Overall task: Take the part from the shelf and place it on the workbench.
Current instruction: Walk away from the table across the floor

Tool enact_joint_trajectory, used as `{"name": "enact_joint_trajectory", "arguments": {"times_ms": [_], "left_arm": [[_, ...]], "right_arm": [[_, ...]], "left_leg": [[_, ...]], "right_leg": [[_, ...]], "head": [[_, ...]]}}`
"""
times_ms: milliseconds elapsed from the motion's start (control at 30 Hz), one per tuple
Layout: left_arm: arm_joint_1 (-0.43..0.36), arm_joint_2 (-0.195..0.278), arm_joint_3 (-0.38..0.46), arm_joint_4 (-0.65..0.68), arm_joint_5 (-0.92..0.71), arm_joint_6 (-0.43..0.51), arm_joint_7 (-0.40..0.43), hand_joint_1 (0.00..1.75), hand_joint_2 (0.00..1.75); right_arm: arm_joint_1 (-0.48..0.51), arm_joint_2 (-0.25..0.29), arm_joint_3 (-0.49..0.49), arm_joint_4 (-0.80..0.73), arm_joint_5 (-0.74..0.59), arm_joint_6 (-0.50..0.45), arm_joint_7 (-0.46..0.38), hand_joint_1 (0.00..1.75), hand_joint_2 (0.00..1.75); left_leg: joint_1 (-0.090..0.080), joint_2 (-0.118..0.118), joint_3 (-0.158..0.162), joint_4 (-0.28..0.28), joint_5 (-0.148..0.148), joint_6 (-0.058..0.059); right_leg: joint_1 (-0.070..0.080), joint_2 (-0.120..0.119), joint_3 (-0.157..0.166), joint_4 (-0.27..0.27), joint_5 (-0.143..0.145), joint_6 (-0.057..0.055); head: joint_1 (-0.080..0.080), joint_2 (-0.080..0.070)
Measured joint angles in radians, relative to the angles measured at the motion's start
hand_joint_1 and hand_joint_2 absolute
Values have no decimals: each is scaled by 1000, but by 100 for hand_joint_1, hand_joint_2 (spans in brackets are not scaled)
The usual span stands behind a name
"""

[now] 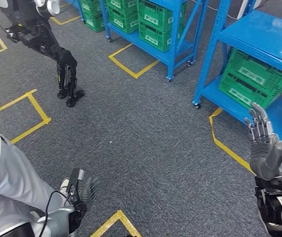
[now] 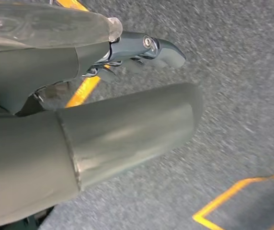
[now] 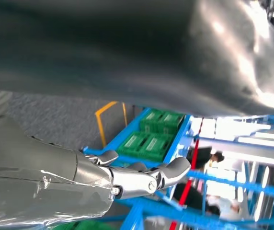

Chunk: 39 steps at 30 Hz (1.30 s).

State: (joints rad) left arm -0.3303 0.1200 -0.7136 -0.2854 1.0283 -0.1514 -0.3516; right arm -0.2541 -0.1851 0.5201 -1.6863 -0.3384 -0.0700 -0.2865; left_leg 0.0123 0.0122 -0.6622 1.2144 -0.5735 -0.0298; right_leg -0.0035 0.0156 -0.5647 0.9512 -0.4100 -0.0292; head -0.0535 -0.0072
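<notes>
While the right hand (image 1: 264,148) is raised with fingers spread and holding nothing near the blue shelf (image 1: 257,37), the left hand (image 1: 83,192) hangs low over the carpet (image 1: 143,133), fingers apart and empty. Green crates (image 1: 253,79) sit on the shelf's lower level; I cannot tell where the part is.

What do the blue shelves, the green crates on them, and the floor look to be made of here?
Shelves: probably painted steel; glossy blue decks catch highlights, thin upright posts.
Crates: likely moulded plastic; uniform green, ribbed lattice walls, white labels.
Floor: looks like short-pile carpet; speckled grey, matte, with yellow lines that may be tape.
</notes>
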Motion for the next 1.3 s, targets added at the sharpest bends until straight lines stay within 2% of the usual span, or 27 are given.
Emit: {"name": "enact_joint_trajectory", "arguments": {"times_ms": [33,67,133,200,233,267,333,400,467,500,533,567,600,667,700,767,833,900,967,1000,1033,1067,1100,1133,1200,1267,1300], "left_arm": [[4,1,0,0,3,-2,-1,0,0],[6,1,0,0,7,-5,-4,0,0],[6,2,2,0,14,-9,-12,0,0],[5,3,6,0,19,-13,-20,0,0],[5,4,8,0,21,-13,-22,0,0],[5,4,11,0,22,-14,-22,0,0],[4,2,15,0,23,-14,-23,0,0],[1,0,17,0,23,-15,-23,0,0],[3,0,18,0,23,-15,-23,0,0],[5,0,18,0,23,-15,-23,0,0],[7,0,18,0,23,-15,-23,0,0],[8,0,18,0,23,-15,-23,0,0],[8,-1,18,0,23,-15,-23,0,0],[8,-1,18,0,23,-15,-23,0,0],[8,-1,18,0,23,-15,-23,0,0],[8,0,18,0,23,-15,-23,0,0],[6,-2,18,0,23,-15,-22,0,0],[4,-3,19,0,23,-15,-22,0,0],[5,-3,19,0,22,-15,-22,0,0],[8,-3,19,1,22,-15,-22,0,0],[11,-2,19,1,23,-15,-22,0,0],[14,-2,19,1,23,-15,-22,0,0],[14,-2,19,1,23,-15,-22,0,0],[13,-1,19,1,23,-15,-22,0,0],[10,1,20,1,23,-16,-22,0,0],[9,3,20,1,23,-16,-22,0,0],[8,3,20,1,23,-16,-22,0,0]], "right_arm": [[0,2,0,3,0,1,0,0,0],[1,3,0,7,0,2,0,0,0],[1,6,-1,12,0,6,0,0,0],[0,7,-2,15,0,10,-1,0,0],[0,7,-3,16,0,12,-2,0,0],[0,7,-4,18,0,14,-3,0,0],[1,8,-6,22,0,18,-5,0,0],[-1,8,-9,26,0,22,-7,0,0],[-4,9,-11,30,-1,24,-10,0,0],[-5,9,-11,33,-1,24,-10,0,0],[-4,9,-12,36,-1,25,-10,0,0],[-3,9,-13,39,-1,25,-10,0,0],[-3,9,-13,41,-1,26,-10,0,0],[-4,9,-14,43,-1,27,-10,0,0],[-6,10,-14,44,-1,27,-10,0,0],[-7,10,-15,45,-1,27,-11,0,0],[-7,12,-17,47,-1,27,-10,0,0],[-9,15,-19,49,-1,28,-11,0,0],[-11,18,-20,50,-1,29,-11,0,0],[-11,18,-20,51,-1,29,-11,0,0],[-9,20,-20,52,-1,29,-11,0,0],[-8,21,-20,53,-1,29,-11,0,0],[-7,22,-20,54,-1,29,-11,0,0],[-7,22,-20,54,-1,29,-11,0,0],[-8,23,-21,54,-1,29,-11,0,0],[-7,23,-21,55,-1,29,-12,0,0],[-6,23,-21,55,-1,29,-12,0,0]], "left_leg": [[0,-5,-21,32,-1,0],[0,-7,-24,26,17,0],[3,-25,20,-87,90,4],[8,-68,74,-212,140,10],[8,-81,88,-244,148,13],[7,-82,93,-254,146,16],[6,-58,99,-260,148,26],[6,-35,107,-270,151,38],[3,-13,111,-274,150,45],[1,-1,112,-274,149,47],[1,11,113,-273,147,47],[1,23,115,-273,145,46],[2,34,118,-273,142,44],[1,54,127,-272,135,36],[-1,63,130,-271,131,31],[-6,82,133,-270,128,20],[-5,100,135,-268,123,10],[0,73,118,-222,91,2],[2,20,56,-93,28,-1],[2,5,17,-21,2,0],[1,-2,-12,29,-8,1],[1,-6,-24,41,1,3],[0,-9,-17,13,29,6],[0,-18,7,-48,67,11],[0,-58,68,-188,129,21],[-2,-77,99,-254,145,27],[-3,-68,102,-262,145,29]], "right_leg": [[0,15,0,0,0,-1],[0,30,1,1,0,-1],[0,56,2,3,-1,0],[3,80,-2,10,-3,7],[2,91,-5,12,-4,13],[2,102,-8,14,-4,19],[-2,111,-15,16,-6,31],[-2,68,-42,69,-39,42],[-5,12,-101,198,-103,51],[-8,1,-132,264,-128,54],[-11,-5,-150,302,-136,57],[-13,-9,-150,302,-125,59],[-15,-16,-128,260,-97,60],[-13,-52,-55,118,-35,60],[-8,-71,-24,62,-19,55],[2,-86,-4,20,-18,41],[3,-61,-4,15,-13,26],[1,-38,-2,8,-7,13],[1,-16,-3,5,-3,3],[1,-3,-3,5,-2,-1],[2,11,-4,5,-2,-2],[3,25,-4,6,-2,-3],[4,40,-4,6,-1,-3],[4,53,-3,6,-1,-2],[5,78,-4,9,-1,2],[5,101,-9,11,0,11],[4,113,-12,10,0,17]], "head": [[-1,0],[-2,0],[-4,0],[-5,0],[-4,0],[-4,0],[-3,0],[4,0],[11,0],[12,0],[12,0],[12,0],[12,0],[13,0],[14,0],[11,0],[6,0],[4,0],[-1,0],[-3,0],[-5,0],[-6,0],[-6,0],[-7,0],[-7,0],[-7,0],[-7,0]]}}
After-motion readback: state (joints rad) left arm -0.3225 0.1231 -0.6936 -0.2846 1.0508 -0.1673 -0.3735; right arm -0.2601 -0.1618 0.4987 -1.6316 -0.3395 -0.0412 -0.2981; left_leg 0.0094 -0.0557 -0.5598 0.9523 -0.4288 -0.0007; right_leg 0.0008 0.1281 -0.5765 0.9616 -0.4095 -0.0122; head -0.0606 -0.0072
